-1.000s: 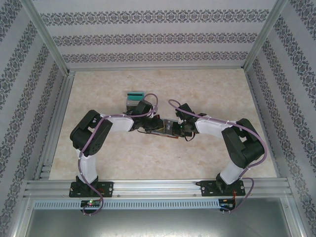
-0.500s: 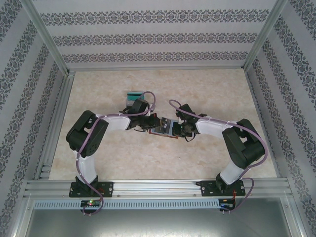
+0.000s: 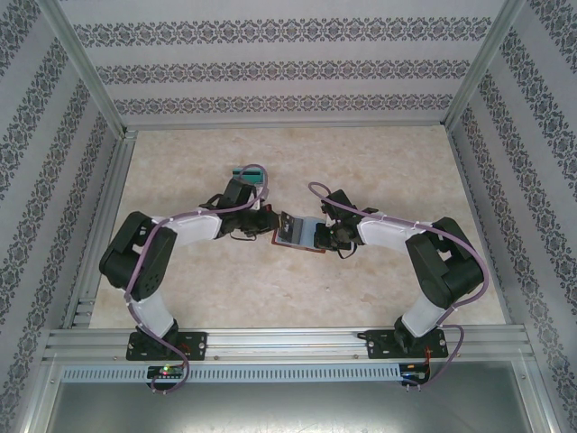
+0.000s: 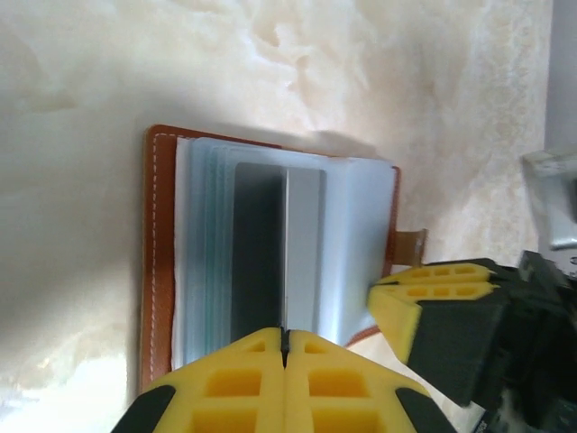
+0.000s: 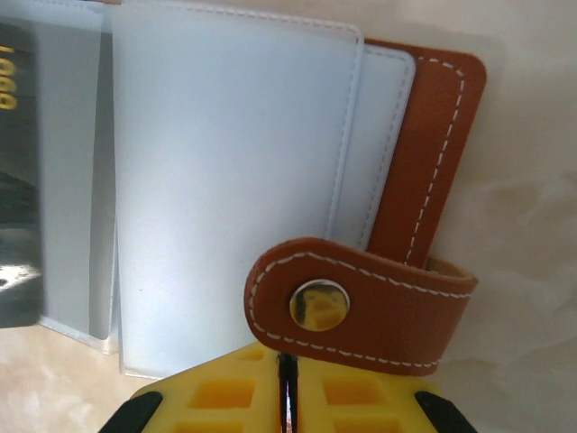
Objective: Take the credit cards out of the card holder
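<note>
The brown leather card holder (image 3: 301,236) lies open on the table between my two grippers, its grey-blue pockets (image 4: 356,244) facing up. My left gripper (image 4: 285,336) is shut on the near edge of a dark credit card (image 4: 257,244) that reaches out of the pockets toward it. The same card, with gold digits, sits at the left edge of the right wrist view (image 5: 16,180). My right gripper (image 5: 287,359) is shut on the holder's edge just under the snap strap (image 5: 361,307). Its yellow fingers (image 4: 433,293) sit at the holder's right side. From above, the left gripper (image 3: 269,227) is left of the holder and the right gripper (image 3: 325,236) on its right.
A clear grey box with a teal card (image 3: 248,173) stands just behind the left wrist. Aluminium frame rails (image 3: 99,225) and patterned walls enclose the beige table (image 3: 379,162).
My left arm has drawn back to the left, sliding the card further out of the holder. The right gripper and the holder have stayed in place.
</note>
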You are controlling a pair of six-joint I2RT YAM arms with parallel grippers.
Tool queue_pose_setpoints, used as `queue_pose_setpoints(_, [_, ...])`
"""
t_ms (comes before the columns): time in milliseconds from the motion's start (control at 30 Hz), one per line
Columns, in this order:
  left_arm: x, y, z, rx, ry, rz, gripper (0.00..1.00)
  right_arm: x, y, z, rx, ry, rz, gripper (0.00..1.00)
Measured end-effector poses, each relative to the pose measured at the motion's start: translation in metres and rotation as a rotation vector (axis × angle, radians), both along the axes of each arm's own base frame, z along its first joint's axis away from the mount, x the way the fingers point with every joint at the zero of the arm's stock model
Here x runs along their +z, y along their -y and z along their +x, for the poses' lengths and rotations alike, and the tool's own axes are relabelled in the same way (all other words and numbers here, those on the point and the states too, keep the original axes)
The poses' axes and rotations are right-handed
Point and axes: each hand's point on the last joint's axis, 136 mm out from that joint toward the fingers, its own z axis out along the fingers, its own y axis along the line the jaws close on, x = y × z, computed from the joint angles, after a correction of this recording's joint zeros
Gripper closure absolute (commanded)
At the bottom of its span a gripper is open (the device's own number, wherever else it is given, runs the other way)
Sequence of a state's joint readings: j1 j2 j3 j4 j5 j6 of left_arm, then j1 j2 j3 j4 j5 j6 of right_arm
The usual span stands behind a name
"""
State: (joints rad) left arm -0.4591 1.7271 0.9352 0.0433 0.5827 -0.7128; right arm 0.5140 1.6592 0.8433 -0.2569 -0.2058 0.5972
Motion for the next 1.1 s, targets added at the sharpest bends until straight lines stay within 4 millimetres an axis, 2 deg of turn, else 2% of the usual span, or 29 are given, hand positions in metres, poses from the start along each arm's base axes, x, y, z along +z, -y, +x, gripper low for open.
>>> queue_pose_setpoints(167, [0.036,-0.007,-0.005,-0.004,0.068,-0.002,1.0,0.001,0.0,0.0,-0.002,0.001,0.002,0.86])
queue_pose_setpoints(300, [0.056,-0.015,-0.012,-0.013,0.105,0.03,1.0,0.005,0.001,-0.001,-0.003,0.004,0.001,0.85])
queue_pose_setpoints(500, [0.093,-0.033,-0.015,-0.027,0.219,0.14,1.0,0.031,0.002,-0.001,-0.002,0.054,0.026,0.77])
queue_pose_setpoints(767, [0.145,-0.067,-0.02,-0.09,0.554,0.337,1.0,0.081,0.002,0.008,-0.005,0.171,0.082,0.54])
queue_pose_setpoints(1000, [0.147,-0.078,-0.026,-0.31,0.795,0.547,1.0,0.106,0.011,0.011,-0.022,0.236,0.108,0.33])
queue_pose_setpoints(1067, [0.145,-0.078,-0.024,-0.384,0.849,0.604,1.0,0.111,0.012,0.011,-0.024,0.245,0.113,0.21])
queue_pose_setpoints(1100, [0.144,-0.078,-0.024,-0.417,0.871,0.626,1.0,0.112,0.012,0.01,-0.021,0.25,0.114,0.13])
